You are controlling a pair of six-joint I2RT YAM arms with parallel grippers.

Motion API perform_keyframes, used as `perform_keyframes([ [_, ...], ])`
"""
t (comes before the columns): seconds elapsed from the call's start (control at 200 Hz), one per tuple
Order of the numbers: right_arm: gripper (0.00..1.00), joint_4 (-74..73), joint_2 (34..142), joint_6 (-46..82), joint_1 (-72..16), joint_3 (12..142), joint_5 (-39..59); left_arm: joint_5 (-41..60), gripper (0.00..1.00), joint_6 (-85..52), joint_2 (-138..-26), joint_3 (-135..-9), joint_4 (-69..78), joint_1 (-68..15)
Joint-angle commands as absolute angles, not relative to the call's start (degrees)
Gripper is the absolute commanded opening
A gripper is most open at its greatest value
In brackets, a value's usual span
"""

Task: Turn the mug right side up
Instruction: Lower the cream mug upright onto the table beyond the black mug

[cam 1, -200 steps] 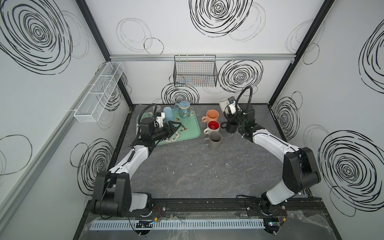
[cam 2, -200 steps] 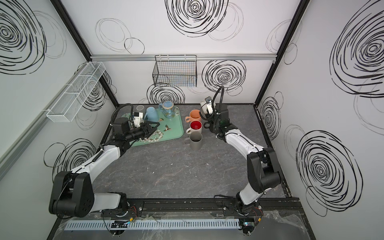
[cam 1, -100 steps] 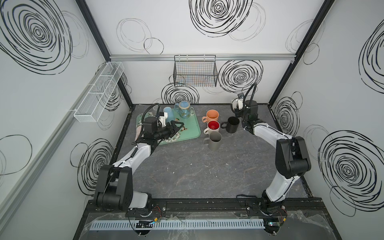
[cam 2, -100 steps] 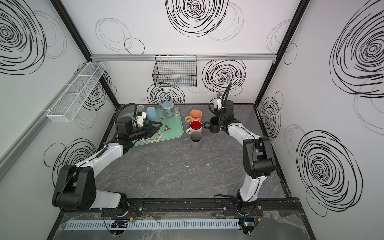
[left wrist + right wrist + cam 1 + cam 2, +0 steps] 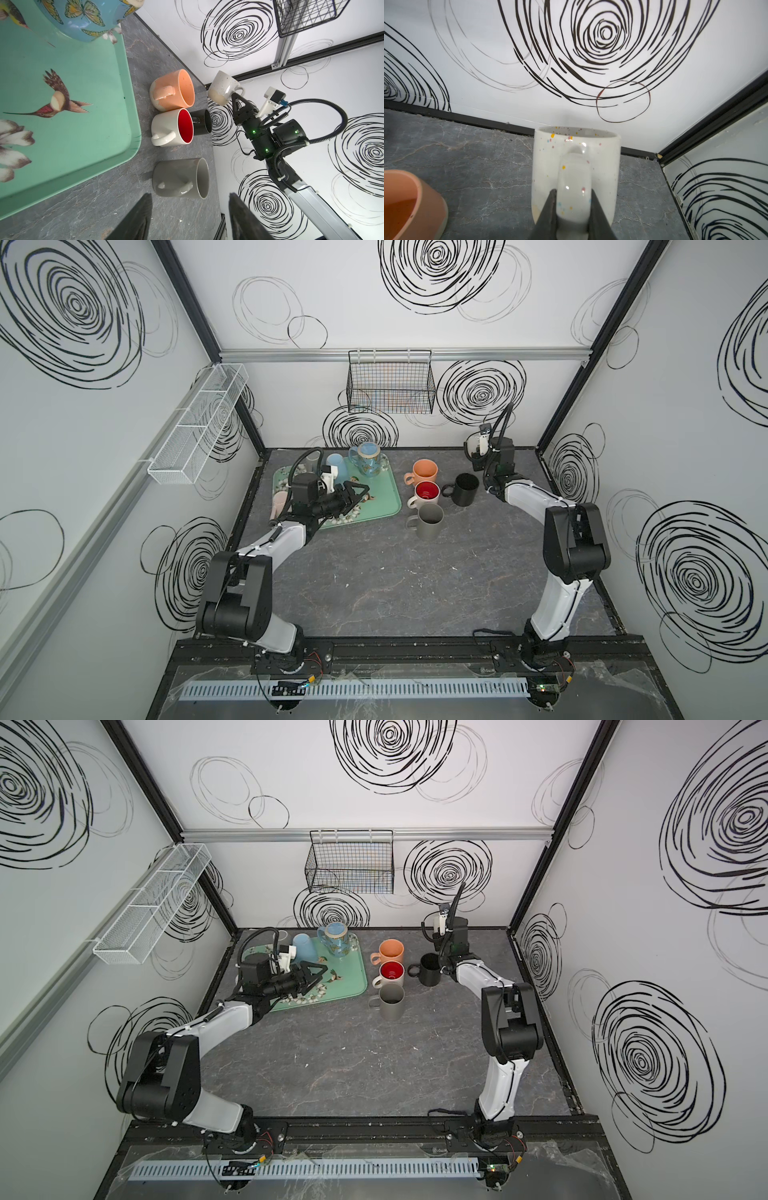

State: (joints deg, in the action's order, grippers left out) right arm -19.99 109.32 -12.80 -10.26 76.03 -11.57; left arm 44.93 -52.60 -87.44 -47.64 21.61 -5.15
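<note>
Right gripper [image 5: 572,192] has swung back toward the far wall.
It clamps the speckled mug [image 5: 575,162] by its handle, aloft, seemingly rim-up; setting down remains. Left gripper [image 5: 362,493]: jaws apart, empty.

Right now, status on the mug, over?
Left gripper open near tray. Right gripper grips speckled mug by handle, lifted, not yet upright. Black mug stands close by.

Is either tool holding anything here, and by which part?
The right tool is shut on the speckled white mug, pinching its handle. The left tool is open and empty.
</note>
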Motion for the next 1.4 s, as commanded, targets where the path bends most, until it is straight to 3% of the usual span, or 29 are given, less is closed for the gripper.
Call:
perform_keyframes([
  [0.0, 0.00, -26.49, 109.43, -11.56, -9.48, 80.21, -12.65, 45.79, 0.61, -52.98, -88.78, -49.83, 26.04, -5.49],
  [0.34, 0.00, -27.90, 114.82, -7.96, -9.53, 82.40, -13.33, 46.45, 0.61, -54.37, -93.04, -51.72, 28.90, -5.89],
  [0.7, 0.00, -46.44, 119.90, -4.81, -10.37, 79.14, -5.08, 47.37, 0.60, -56.89, -97.45, -52.56, 34.26, -5.80],
  [0.921, 0.00, -48.29, 124.64, -2.97, -9.76, 81.78, 3.64, 47.82, 0.60, -58.16, -99.13, -52.56, 36.31, -5.20],
  [1.396, 0.01, -50.01, 123.77, -0.69, -5.81, 75.96, 10.88, 47.31, 0.59, -58.62, -100.80, -53.52, 36.61, -6.04],
])
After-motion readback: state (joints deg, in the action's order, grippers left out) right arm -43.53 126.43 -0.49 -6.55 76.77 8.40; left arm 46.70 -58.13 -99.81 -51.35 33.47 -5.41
